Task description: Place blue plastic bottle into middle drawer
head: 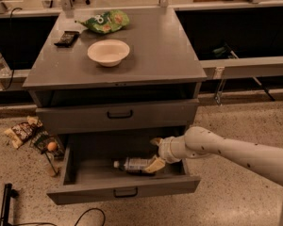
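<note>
The blue plastic bottle [133, 164] is clear with a white cap and lies on its side on the floor of the open middle drawer [124, 190], cap pointing left. My gripper [155, 153] reaches into the drawer from the right, just above and right of the bottle. Its fingers are spread apart. The lower fingertip [156, 165] is against the bottle's right end and the upper one [155, 141] is clear of it.
On the cabinet top [165, 55] are a white bowl [108, 52], a green chip bag [105, 21] and a black item [66, 38]. The drawer above [118, 114] is shut. Snack wrappers and an orange ball [52, 146] lie on the floor left of the cabinet.
</note>
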